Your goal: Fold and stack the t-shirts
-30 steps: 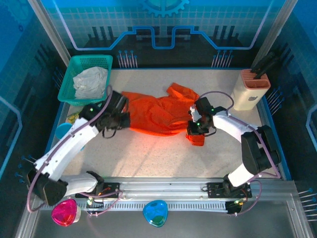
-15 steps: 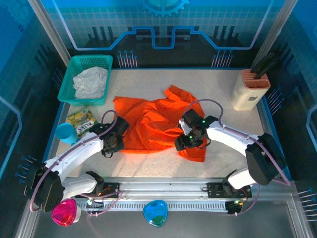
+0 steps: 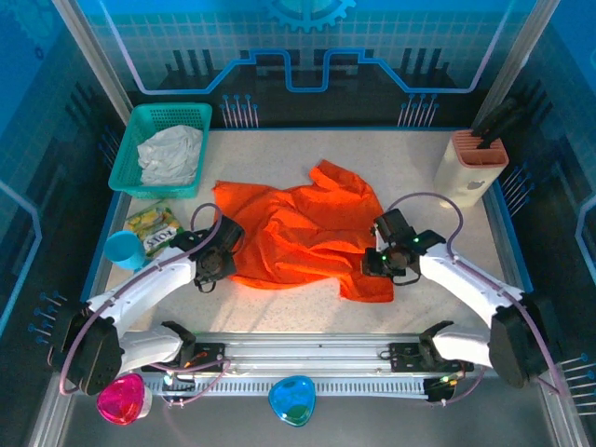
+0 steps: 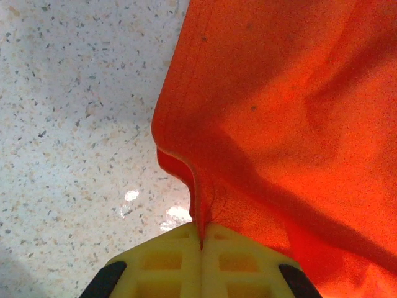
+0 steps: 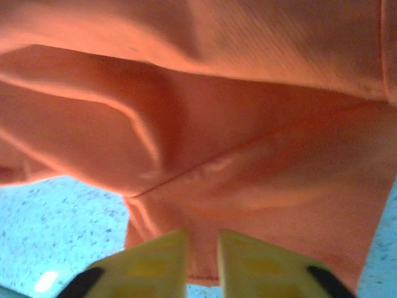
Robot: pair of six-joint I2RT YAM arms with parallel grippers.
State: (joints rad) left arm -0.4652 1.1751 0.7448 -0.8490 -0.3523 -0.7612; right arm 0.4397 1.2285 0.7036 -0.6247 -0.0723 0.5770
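Currently: orange shirt [image 3: 298,237] mid-frame, crumpled, unfolded. Left gripper [image 4: 200,233] clamped on its lower-left edge; right gripper [image 5: 203,239] narrow at lower-right hem, hold unclear. Grey shirt [image 3: 170,154] in basket [image 3: 124,166], upper left. Folding, stacking all outstanding.

A shirt [image 3: 298,233] lay between my left gripper [image 3: 223,267] and right gripper [image 3: 372,266]; a basket [image 3: 126,169] holding a second shirt [image 3: 170,154] sat beyond the left.

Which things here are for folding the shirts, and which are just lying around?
For the job:
orange t-shirt
whitish t-shirt, lying in the teal basket

Just lying about:
snack packet
blue cup
beige knife block
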